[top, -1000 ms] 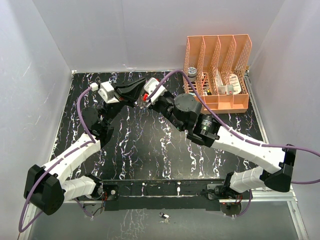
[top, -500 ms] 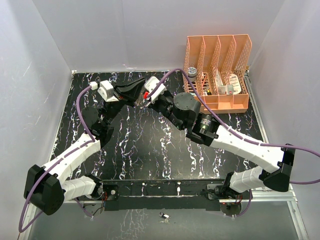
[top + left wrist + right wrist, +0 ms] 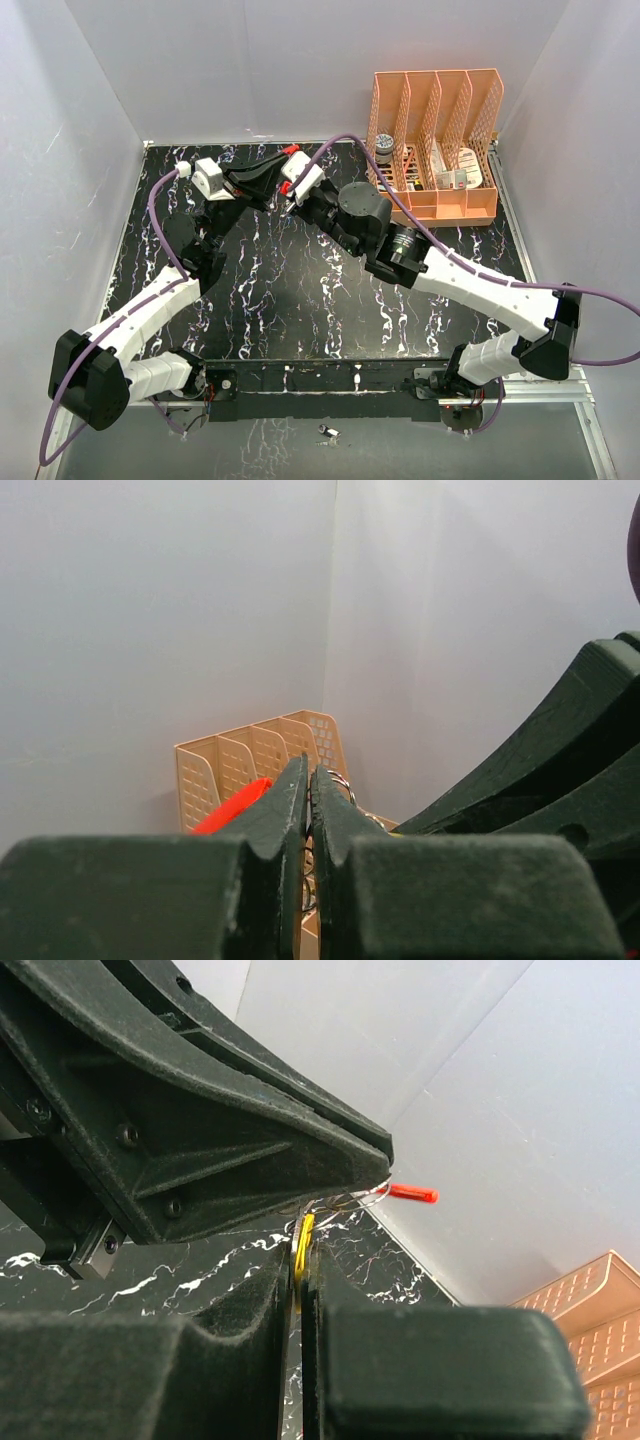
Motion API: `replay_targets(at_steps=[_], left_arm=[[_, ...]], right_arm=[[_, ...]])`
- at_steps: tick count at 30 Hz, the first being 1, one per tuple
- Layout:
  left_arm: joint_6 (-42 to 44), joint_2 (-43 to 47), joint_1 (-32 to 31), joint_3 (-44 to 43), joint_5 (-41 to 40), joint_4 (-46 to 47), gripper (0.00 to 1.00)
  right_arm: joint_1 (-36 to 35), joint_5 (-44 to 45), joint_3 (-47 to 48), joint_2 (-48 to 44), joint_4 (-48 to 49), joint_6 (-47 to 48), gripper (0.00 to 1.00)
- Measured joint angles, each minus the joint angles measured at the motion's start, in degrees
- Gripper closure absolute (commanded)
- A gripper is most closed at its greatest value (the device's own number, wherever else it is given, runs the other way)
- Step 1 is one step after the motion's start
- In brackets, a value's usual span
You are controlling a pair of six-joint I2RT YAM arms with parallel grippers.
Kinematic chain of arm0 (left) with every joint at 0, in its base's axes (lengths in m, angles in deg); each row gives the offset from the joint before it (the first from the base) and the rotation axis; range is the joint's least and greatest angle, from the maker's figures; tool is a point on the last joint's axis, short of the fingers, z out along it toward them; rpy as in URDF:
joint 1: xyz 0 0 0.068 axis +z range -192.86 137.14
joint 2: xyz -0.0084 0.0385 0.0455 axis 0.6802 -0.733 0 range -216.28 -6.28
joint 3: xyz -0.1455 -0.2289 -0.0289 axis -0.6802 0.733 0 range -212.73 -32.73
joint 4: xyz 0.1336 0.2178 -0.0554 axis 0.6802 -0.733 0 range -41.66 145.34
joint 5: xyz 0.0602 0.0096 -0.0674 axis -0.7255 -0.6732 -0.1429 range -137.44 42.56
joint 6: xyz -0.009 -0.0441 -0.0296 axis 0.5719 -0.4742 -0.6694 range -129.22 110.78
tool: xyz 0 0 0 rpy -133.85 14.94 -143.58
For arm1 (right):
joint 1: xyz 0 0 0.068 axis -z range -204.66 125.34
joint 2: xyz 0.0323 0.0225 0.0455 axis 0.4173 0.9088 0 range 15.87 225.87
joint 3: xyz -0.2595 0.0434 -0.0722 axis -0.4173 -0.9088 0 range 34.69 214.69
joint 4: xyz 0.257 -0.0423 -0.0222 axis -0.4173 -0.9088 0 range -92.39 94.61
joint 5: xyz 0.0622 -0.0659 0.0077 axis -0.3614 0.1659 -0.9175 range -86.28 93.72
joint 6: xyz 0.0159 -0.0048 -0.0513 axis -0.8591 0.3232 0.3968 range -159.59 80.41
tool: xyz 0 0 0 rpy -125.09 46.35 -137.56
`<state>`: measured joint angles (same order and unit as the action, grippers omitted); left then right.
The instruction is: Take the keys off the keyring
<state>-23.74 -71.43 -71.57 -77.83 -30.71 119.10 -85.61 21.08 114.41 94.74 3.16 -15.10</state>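
Note:
Both grippers meet in the air over the back of the black marbled table [image 3: 300,290]. My left gripper [image 3: 277,180] is shut on the thin metal wire keyring [image 3: 341,780]; the ring also shows in the right wrist view [image 3: 352,1200]. My right gripper [image 3: 289,200] is shut on the yellow key [image 3: 302,1232], which stands edge-on between its pads. The red key [image 3: 291,150] sticks out past the fingers from the ring, free of both grippers. It also shows in the left wrist view [image 3: 232,805] and in the right wrist view [image 3: 413,1194].
An orange slotted file organiser [image 3: 436,130] holding several small items stands at the back right, and shows in the left wrist view [image 3: 250,765]. White walls enclose the table on three sides. A small metal part [image 3: 327,432] lies on the front ledge.
Both grippers have barely moved, still joined at the ring. The red key has swung from between the grippers to stick out toward the back wall.

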Motion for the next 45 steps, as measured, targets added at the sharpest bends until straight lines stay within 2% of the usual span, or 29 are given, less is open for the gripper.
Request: replay_targets(at_steps=[20, 27, 33, 37, 45], left_arm=[[-2.62, 0.11, 0.44, 0.26, -1.68, 0.66, 1.0], [-1.84, 2.58, 0.35, 1.2, -3.19, -1.62, 1.0], [-1.11, 4.66, -0.22, 2.43, -6.01, -1.62, 1.0], [-0.79, 6.12, -0.02, 3.67, -10.12, 0.31, 0.91], [2.8, 8.96, -0.02, 4.44, -13.66, -2.14, 0.85]], right_arm=[[0.35, -1.68, 0.52, 1.75, 1.44, -1.09, 1.0], [0.33, -2.49, 0.2, 1.31, 1.2, -1.57, 1.0], [-1.18, -4.17, -1.03, -0.52, -2.43, -1.68, 1.0], [-4.13, -6.38, -2.91, -0.48, -8.09, -1.49, 1.0], [-4.17, -5.7, -3.48, -0.63, -11.5, -0.33, 1.0]])
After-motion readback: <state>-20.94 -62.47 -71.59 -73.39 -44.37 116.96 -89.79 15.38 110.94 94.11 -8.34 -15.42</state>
